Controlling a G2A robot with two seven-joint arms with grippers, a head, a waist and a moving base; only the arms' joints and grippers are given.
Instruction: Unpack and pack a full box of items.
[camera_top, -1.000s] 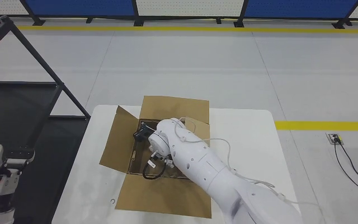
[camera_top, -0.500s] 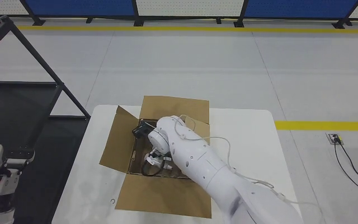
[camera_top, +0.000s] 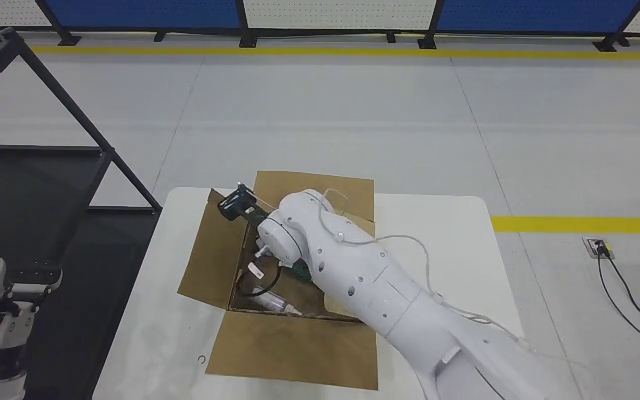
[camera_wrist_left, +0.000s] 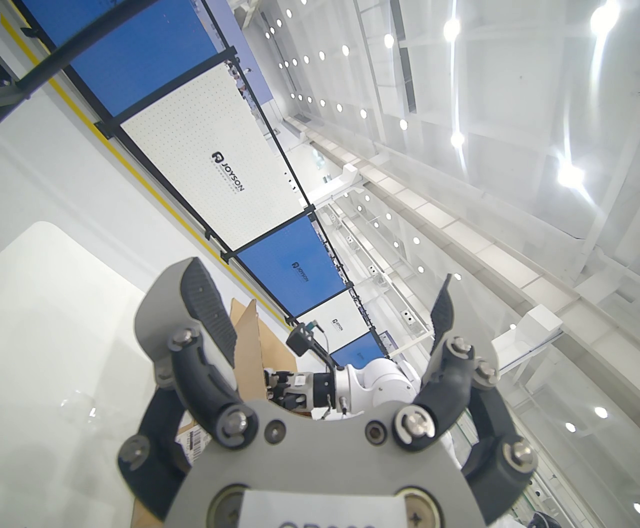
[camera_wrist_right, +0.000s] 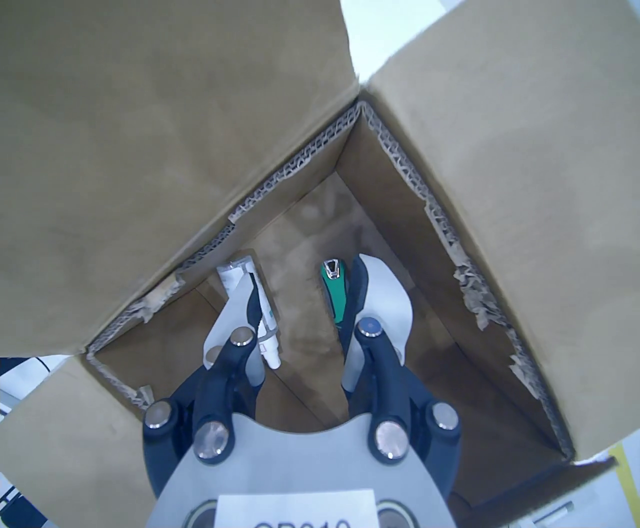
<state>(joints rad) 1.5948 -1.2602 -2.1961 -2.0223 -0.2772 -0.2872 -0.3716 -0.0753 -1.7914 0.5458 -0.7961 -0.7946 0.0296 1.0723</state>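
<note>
- The cardboard box (camera_top: 315, 190) stands on the white table (camera_top: 440, 240) with three flaps folded outward and the right one leaning in over the opening; its open top faces up
- The right arm (camera_top: 330, 260) leans across the table from the near side and bends down into the box
- The right gripper (camera_wrist_right: 305, 275) hangs inside the box, pointing at the floor; its fingers (camera_wrist_right: 385, 300) are spread apart with nothing between them
- A white tube (camera_wrist_right: 266, 327) lies on the box floor, just beside one finger and partly hidden behind it; its narrow cap end points toward the wrist
- A green item (camera_wrist_right: 335, 295) with a metal tip lies on the floor close to the other finger; what it is I cannot tell; whether either finger touches its neighbour I cannot tell
- The tube and the green item lie roughly parallel, with bare cardboard floor between them; the gripper's gap sits over that bare strip
- The left gripper (camera_wrist_left: 320, 300) is tilted upward toward the ceiling, its fingers (camera_wrist_left: 205, 300) wide apart and empty; it is well apart from the box (camera_wrist_left: 250, 340), with the table beside it
- Past the left gripper, the right arm's wrist reaches over a raised flap of the box
</note>
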